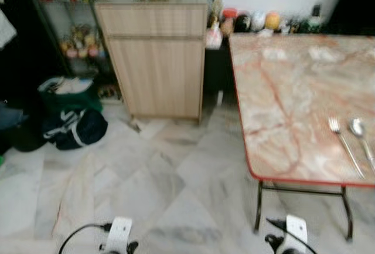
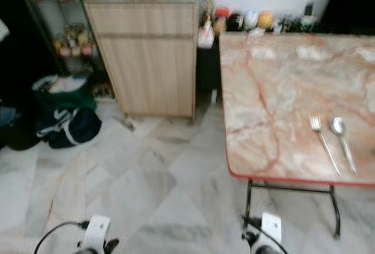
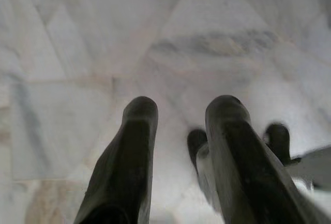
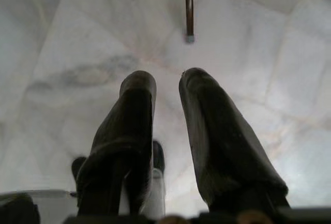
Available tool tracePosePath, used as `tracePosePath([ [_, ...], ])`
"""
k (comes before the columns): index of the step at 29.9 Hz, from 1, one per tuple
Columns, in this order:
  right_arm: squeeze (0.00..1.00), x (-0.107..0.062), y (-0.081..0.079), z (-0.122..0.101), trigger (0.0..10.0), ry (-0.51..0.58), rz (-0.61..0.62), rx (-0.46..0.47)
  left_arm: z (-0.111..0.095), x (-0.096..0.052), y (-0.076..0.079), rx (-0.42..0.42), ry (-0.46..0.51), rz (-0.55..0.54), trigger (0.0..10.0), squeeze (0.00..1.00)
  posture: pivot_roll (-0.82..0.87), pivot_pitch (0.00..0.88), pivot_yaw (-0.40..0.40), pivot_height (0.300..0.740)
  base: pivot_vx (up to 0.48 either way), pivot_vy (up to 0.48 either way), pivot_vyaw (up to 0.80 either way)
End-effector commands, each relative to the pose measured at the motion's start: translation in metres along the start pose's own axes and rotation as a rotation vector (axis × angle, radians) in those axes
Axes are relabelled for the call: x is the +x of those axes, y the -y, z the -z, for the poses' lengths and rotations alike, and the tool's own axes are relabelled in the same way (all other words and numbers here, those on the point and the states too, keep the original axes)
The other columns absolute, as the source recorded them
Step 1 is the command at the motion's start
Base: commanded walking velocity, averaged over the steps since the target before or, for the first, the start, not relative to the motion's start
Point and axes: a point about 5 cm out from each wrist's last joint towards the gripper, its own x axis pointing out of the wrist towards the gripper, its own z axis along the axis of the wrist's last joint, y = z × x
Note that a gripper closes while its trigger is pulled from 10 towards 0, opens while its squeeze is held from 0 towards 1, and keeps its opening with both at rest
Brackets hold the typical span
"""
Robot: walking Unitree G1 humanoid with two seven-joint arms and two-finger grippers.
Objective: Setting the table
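A marble-patterned table [image 1: 281, 90] with a red rim stands at the right. A silver fork [image 1: 344, 142] and a spoon [image 1: 360, 136] lie side by side near its front edge. Both arms hang low at the bottom of the eye views, left wrist [image 1: 119, 235] and right wrist [image 1: 293, 233]. My left gripper [image 3: 178, 107] points down at the marble floor, fingers apart, holding nothing. My right gripper [image 4: 166, 85] is likewise open over the floor, close to a table leg's foot [image 4: 189, 8].
A wooden cabinet [image 1: 153, 57] stands against the back wall, left of the table. Dark bags [image 1: 73, 119] lie on the floor at the left under a glass shelf [image 1: 64, 7]. Small items [image 1: 252, 22] line the wall behind the table. Pale marble floor [image 1: 158, 189] stretches ahead.
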Motion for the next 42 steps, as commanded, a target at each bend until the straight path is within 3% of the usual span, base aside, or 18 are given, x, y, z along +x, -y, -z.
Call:
tracePosePath([
  [1,0.00,-0.001,0.004,0.002,10.0,-0.005,0.013,0.005,0.000,0.000,0.000,0.024,-0.003,0.004,10.0,0.00,-0.03,0.000,-0.002,0.740,0.000,-0.382,0.00],
  [12,0.00,0.000,0.001,-0.006,10.0,0.043,0.003,0.003,-0.001,0.000,-0.002,0.001,-0.003,-0.010,10.0,0.00,-0.03,0.019,0.000,0.740,0.000,-0.261,0.00],
  [18,0.00,0.001,-0.007,-0.021,10.0,0.128,-0.035,-0.047,0.000,0.000,-0.002,-0.009,-0.001,-0.009,10.0,0.00,-0.04,0.027,0.002,0.740,0.000,0.000,0.00],
  [21,0.00,0.001,-0.016,-0.037,10.0,0.224,-0.087,-0.093,0.003,-0.001,0.000,-0.012,-0.003,-0.006,10.0,0.00,-0.05,0.031,0.003,0.740,0.000,0.000,0.00],
  [28,0.00,-0.002,-0.027,-0.044,10.0,0.327,-0.134,-0.113,0.005,-0.001,0.003,-0.011,-0.005,0.003,10.0,0.00,-0.06,0.035,-0.012,0.740,0.000,0.000,0.00],
  [37,0.00,-0.014,-0.024,-0.021,10.0,0.402,-0.140,-0.146,0.007,-0.001,0.005,-0.016,-0.004,0.007,10.0,0.00,-0.07,0.037,-0.032,0.740,0.000,0.000,0.00],
  [42,0.00,-0.036,-0.018,-0.038,10.0,0.591,-0.113,-0.173,0.008,-0.002,0.005,-0.015,-0.005,0.007,10.0,0.00,-0.08,0.034,-0.035,0.740,0.000,0.000,0.00],
])
